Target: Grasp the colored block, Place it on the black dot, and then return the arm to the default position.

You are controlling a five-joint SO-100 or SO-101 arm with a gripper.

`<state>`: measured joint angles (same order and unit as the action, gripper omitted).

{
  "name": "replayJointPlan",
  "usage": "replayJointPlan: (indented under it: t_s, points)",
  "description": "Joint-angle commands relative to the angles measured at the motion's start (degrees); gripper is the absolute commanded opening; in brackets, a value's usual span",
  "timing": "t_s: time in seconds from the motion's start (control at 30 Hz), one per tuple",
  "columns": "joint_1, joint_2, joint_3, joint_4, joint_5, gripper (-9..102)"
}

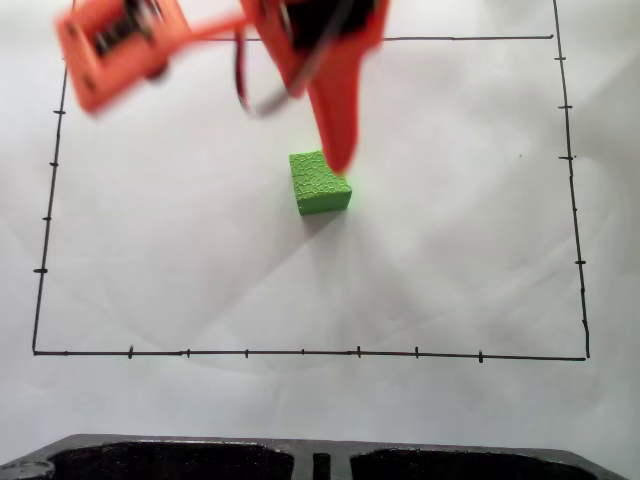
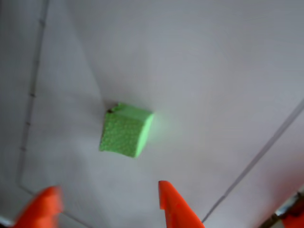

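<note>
- The white paper (image 1: 200, 250) covers the surface and carries the rest.
- A thin black border (image 1: 300, 352) with tick marks is drawn on it as a large rectangle.
- The green block (image 1: 320, 183) lies flat on the paper inside the border, a little above the rectangle's middle in the fixed view and well apart from every line.
- In the wrist view a sliver of black (image 2: 110, 110) peeks out at the block's far left corner.
- A dark edge (image 1: 320, 458) sits below the border's bottom line in the fixed view.

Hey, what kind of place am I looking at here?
Probably a hobby robot test bench: white paper with a hand-drawn ticked border, a green foam cube, and an orange arm's open gripper.
</note>
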<state>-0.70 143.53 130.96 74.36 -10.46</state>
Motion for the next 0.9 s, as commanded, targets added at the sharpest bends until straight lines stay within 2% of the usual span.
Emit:
replayJointPlan:
  t_s: [0.0, 0.2, 0.43, 0.87]
  points:
    - [3.2, 10.7, 2.0, 2.1, -0.7, 19]
    - [7.2, 25.7, 10.9, 4.1, -2.3, 0]
    - [5.9, 38.3, 24.5, -1.7, 2.3, 0]
    - [4.7, 43.7, 39.1, -14.7, 7.9, 0]
